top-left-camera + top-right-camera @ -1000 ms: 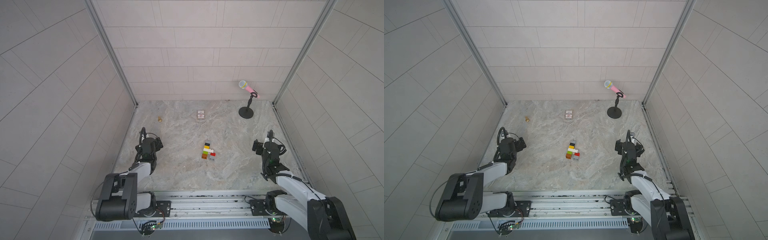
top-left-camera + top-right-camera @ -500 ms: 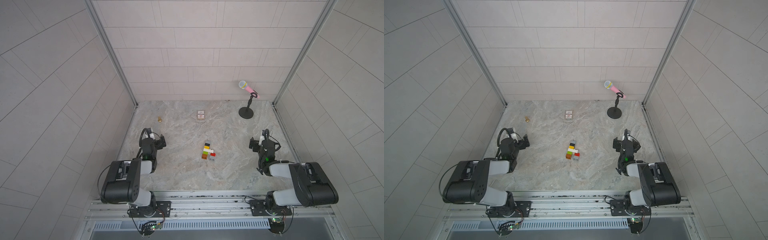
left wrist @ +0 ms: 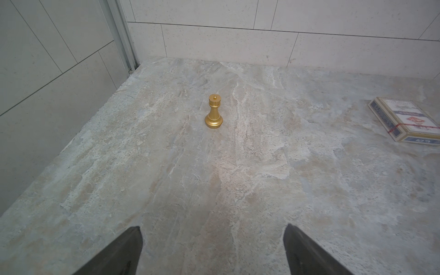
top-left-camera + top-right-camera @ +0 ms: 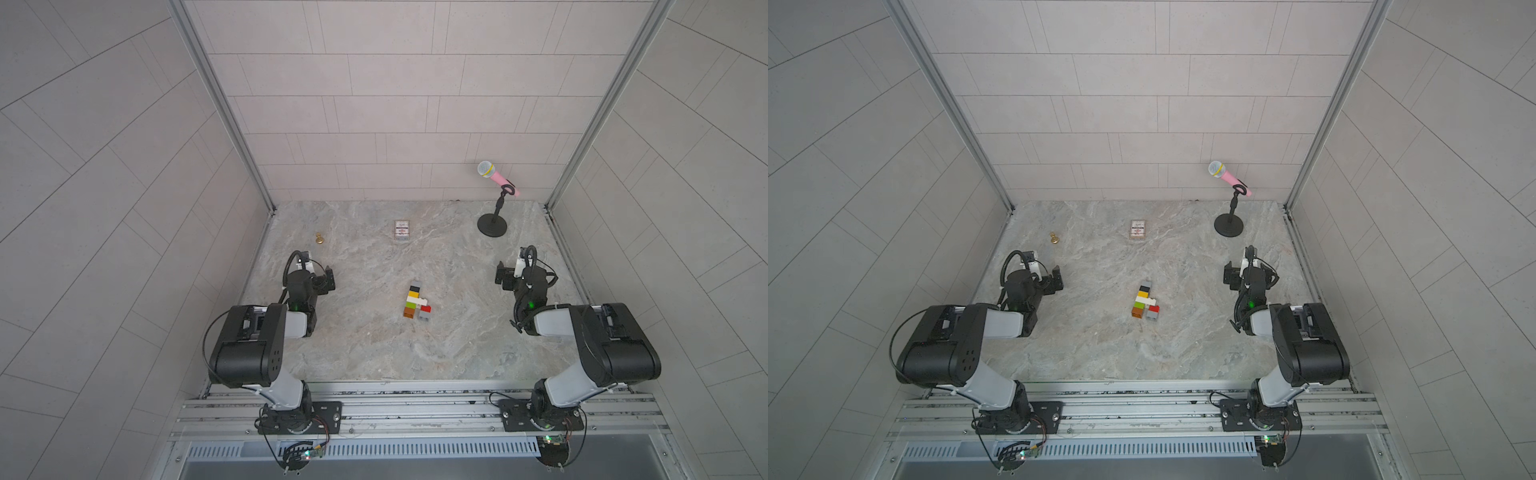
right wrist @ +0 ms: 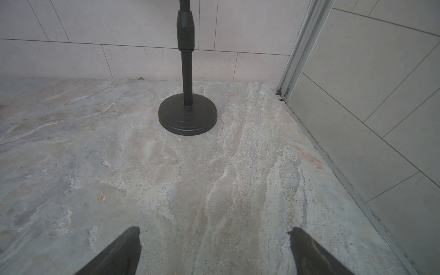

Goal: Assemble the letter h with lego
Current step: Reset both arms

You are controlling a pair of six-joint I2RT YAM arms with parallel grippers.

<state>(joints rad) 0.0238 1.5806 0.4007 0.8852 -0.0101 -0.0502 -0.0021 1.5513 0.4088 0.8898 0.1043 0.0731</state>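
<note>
The letter h (image 4: 415, 300) lies flat in the middle of the marble table (image 4: 374, 349), seen in both top views. It is made of lego: a column of black, yellow, white, green and brown bricks, with a red and grey leg (image 4: 1153, 311) off the white brick. My left gripper (image 4: 328, 279) stands open well to its left with nothing between its fingers, as the left wrist view shows (image 3: 212, 228). My right gripper (image 4: 501, 277) stands open and holds nothing well to its right (image 5: 214, 229). The lego is out of both wrist views.
A small gold chess piece (image 3: 213, 113) stands at the back left. A printed card box (image 4: 402, 230) lies at the back centre. A pink microphone on a black stand (image 5: 188, 114) is at the back right. Tiled walls close three sides.
Both arms have moved forward, their elbows shifting toward the back, and both grippers have shifted slightly toward the back. The brick figure has not moved.
</note>
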